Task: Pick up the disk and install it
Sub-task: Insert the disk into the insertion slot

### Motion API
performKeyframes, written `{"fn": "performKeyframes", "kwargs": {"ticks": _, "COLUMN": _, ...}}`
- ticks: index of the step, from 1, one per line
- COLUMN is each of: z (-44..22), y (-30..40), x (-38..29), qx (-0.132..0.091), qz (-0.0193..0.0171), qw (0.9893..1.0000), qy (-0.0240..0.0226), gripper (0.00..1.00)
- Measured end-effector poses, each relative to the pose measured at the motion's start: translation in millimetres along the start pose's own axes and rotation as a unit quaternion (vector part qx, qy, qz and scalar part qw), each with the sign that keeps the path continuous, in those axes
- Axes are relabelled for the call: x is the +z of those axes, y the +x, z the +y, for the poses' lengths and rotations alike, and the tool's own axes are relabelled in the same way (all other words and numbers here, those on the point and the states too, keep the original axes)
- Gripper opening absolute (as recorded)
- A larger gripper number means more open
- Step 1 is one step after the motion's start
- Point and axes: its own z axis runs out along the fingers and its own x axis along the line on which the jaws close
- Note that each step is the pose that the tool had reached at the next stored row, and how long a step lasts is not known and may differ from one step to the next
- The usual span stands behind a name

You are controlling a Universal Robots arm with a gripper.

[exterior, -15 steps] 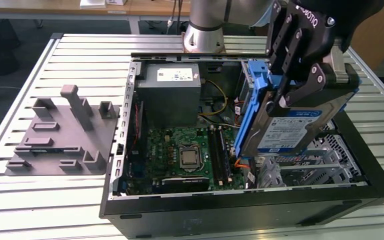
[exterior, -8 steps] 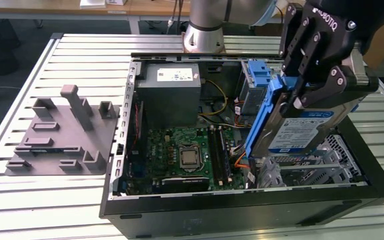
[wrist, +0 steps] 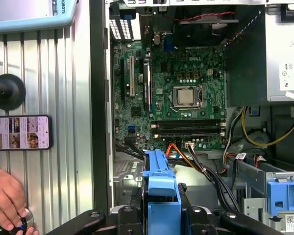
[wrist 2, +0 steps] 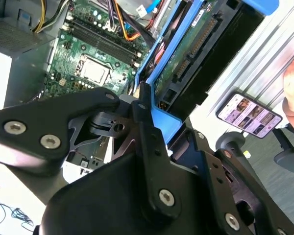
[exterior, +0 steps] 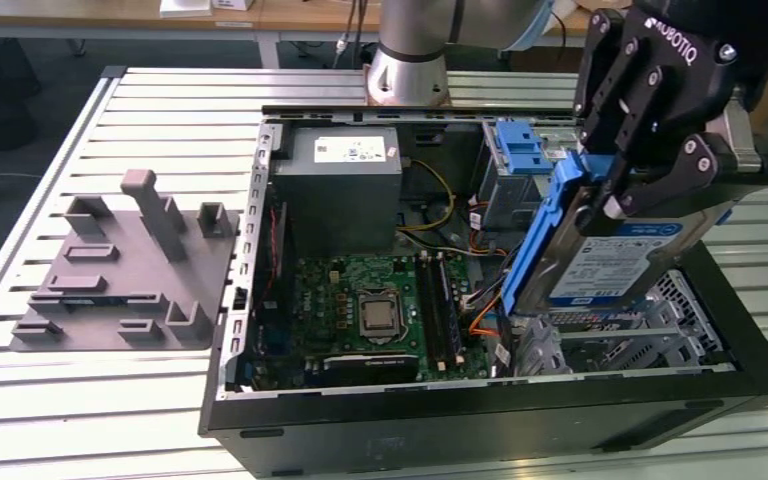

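Note:
My black gripper (exterior: 631, 195) is shut on the disk (exterior: 604, 260), a silver drive with a white-and-blue label in a blue carrier frame. I hold it on edge, tilted, above the exterior view's right side of the open computer case (exterior: 491, 410), just over the metal drive cage (exterior: 624, 335). In the second wrist view the disk (wrist 2: 196, 54) shows its circuit-board underside and connector, with a finger (wrist 2: 147, 122) pressed on the blue frame. In the first wrist view the blue carrier (wrist: 161, 181) stands up between my gripper (wrist: 161, 218) and the case interior.
Inside the case lie the green motherboard (exterior: 371, 310), the grey power supply box (exterior: 344, 185), a blue latch (exterior: 518, 150) and loose cables (wrist: 206, 166). A grey fixture (exterior: 124, 270) sits on the slatted table. A phone (wrist: 20, 132) and a person's hand (wrist: 7, 198) are beside the case.

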Motion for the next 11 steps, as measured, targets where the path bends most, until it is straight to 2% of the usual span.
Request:
{"fn": "performKeyframes", "kwargs": {"ticks": 6, "z": -7.6, "y": -0.4, "x": 0.8, "qx": 0.000, "qz": 0.0001, "qw": 1.0000, "qy": 0.0000, "gripper": 0.36}}
{"fn": "performKeyframes", "kwargs": {"ticks": 11, "z": -10.1, "y": -0.5, "x": 0.9, "qx": 0.000, "qz": 0.0000, "qw": 1.0000, "qy": 0.0000, "gripper": 0.36}}
